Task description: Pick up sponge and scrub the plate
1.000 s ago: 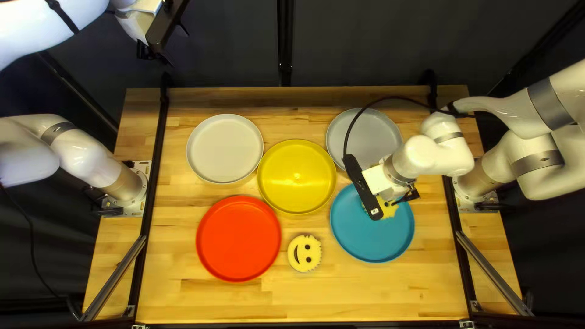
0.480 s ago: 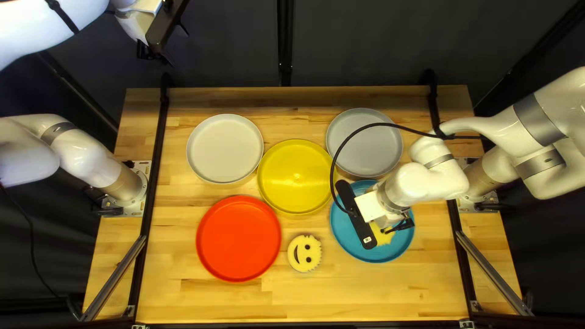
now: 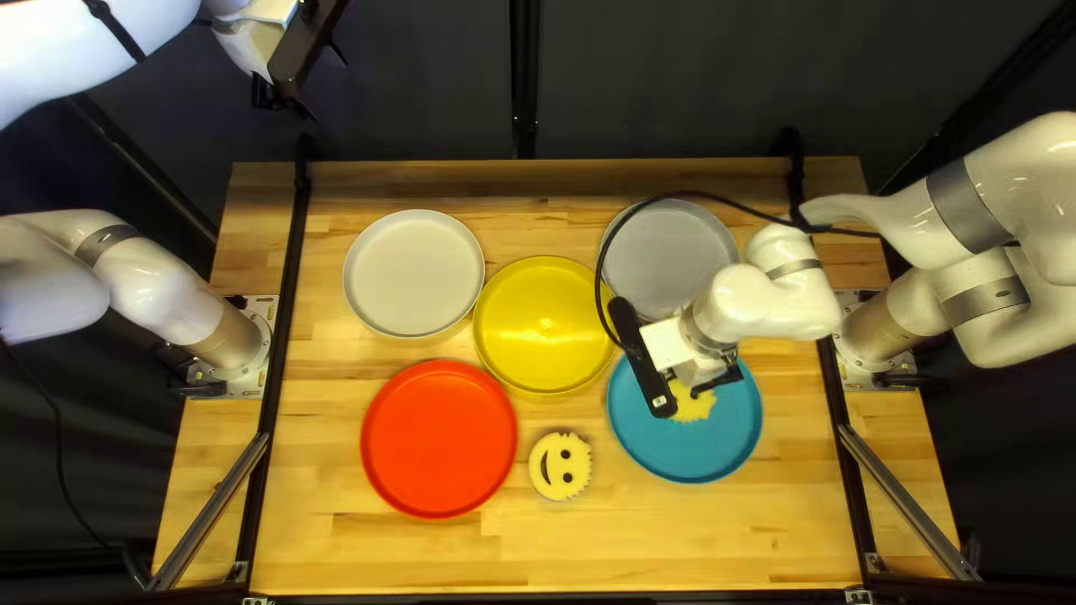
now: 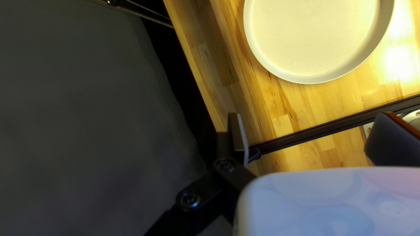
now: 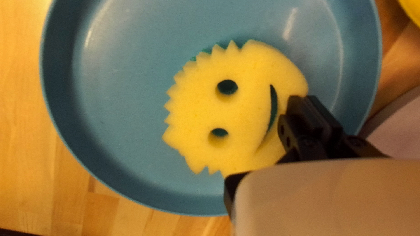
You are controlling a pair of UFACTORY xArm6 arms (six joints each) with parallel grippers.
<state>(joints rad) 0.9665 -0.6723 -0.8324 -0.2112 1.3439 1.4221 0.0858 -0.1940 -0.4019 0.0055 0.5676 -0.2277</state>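
Yellow foam, cut with a jagged edge and a smiling face, is seen in the sponge (image 5: 236,109), which is held over the inside of the blue plate (image 3: 684,454), within its rim. Whether the plate is touched by the whole underside of the sponge cannot be told. By the right pincer (image 3: 697,392) the sponge is pinched at its edge on the mouth side, the two black fingers being drawn close together on it; the jagged edge is turned away from them. From the right arm (image 3: 773,300) a black cable (image 3: 597,286) is looped across the grey plate (image 3: 661,263), which is set beyond the blue one. Just beside these two the yellow plate (image 3: 546,325) is placed, with the cream plate (image 3: 414,272) and the red plate (image 3: 438,438) also laid on the wooden surface (image 3: 404,555). Between the red and blue plates a second sponge (image 3: 560,466) is left face up. The left pincer (image 3: 287,103) is raised past the far edge, in front of the dark curtain (image 3: 426,78), with its fingers spread wide
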